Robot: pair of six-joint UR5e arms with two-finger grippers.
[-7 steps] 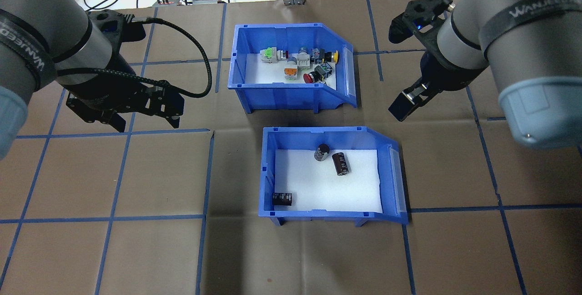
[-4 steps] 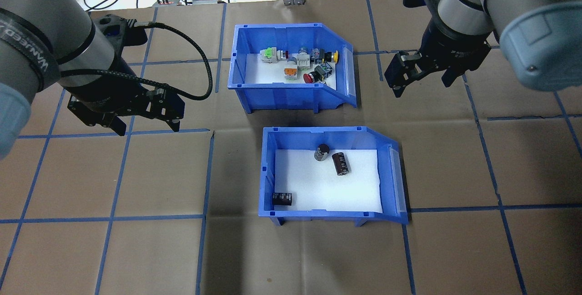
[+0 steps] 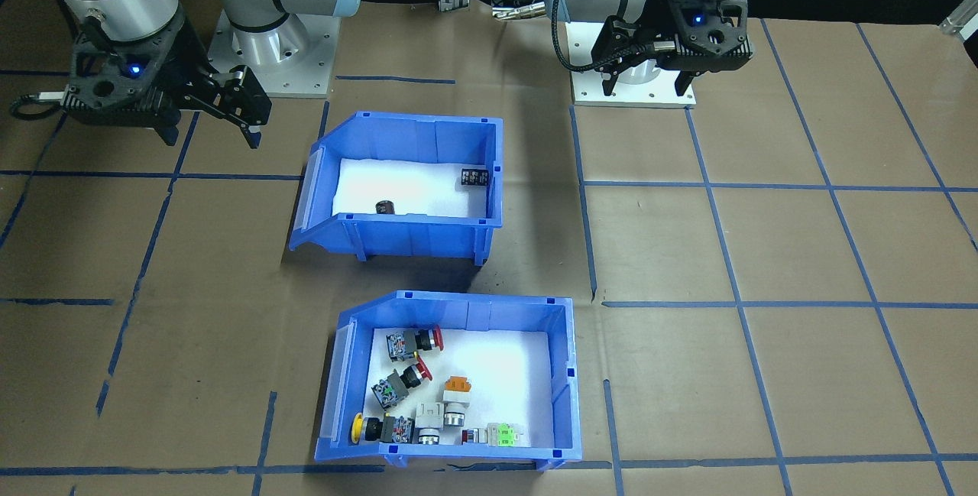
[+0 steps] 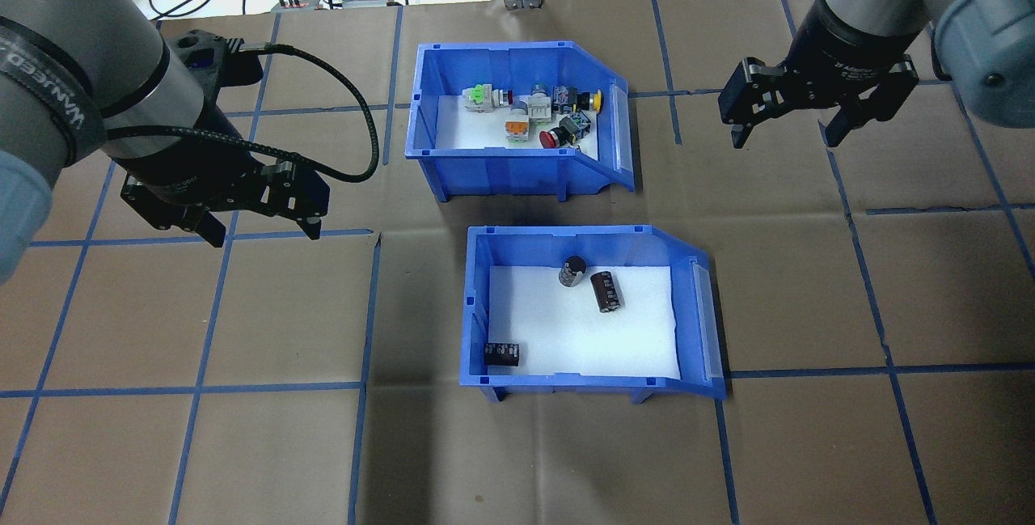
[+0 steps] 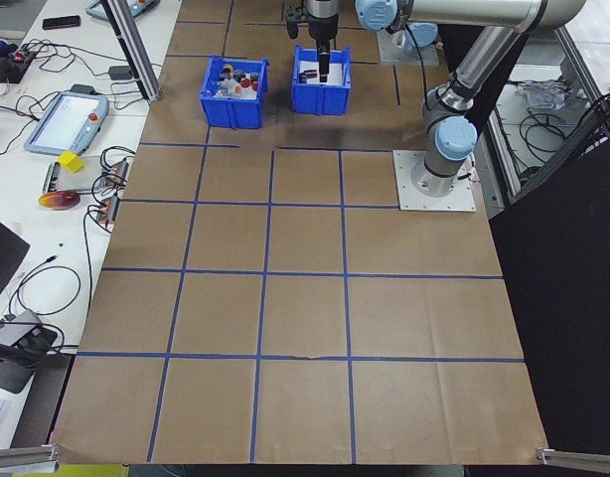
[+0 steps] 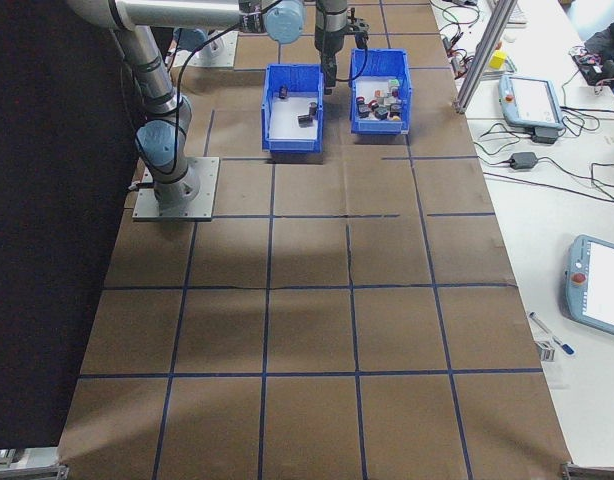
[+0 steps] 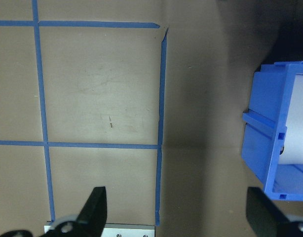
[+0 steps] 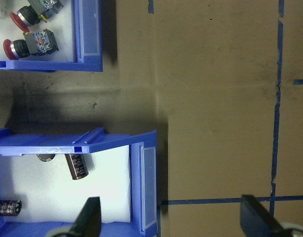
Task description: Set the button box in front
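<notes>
- Overhead exterior view: right gripper [image 4: 783, 133] hangs spread and empty, right of the button box [image 4: 517, 117]; left gripper [image 4: 260, 226] likewise spread.
- Box sits far, behind the capacitor bin [image 4: 586, 311].
- Probably light, stiff, smooth; grip a side wall, keep level.

Grey arms w/ pale-blue joints, black fingers [image 4: 737, 135].

Two blue bins were seen from above on the brown paper table cover [image 8: 215, 123]. The button box [image 8: 90, 49] was tucked into the top-left corner, with a couple of red-capped push buttons [image 8: 30, 44] lying on its white liner. Below it, apart from it, the capacitor bin [image 8: 141, 182] was caught with dark cylindrical capacitors [image 8: 77, 165] inside. The right gripper [image 8: 173, 217] was spread wide, both fingertips [image 8: 90, 217] poking in at the bottom edge, nothing held between them.
</notes>
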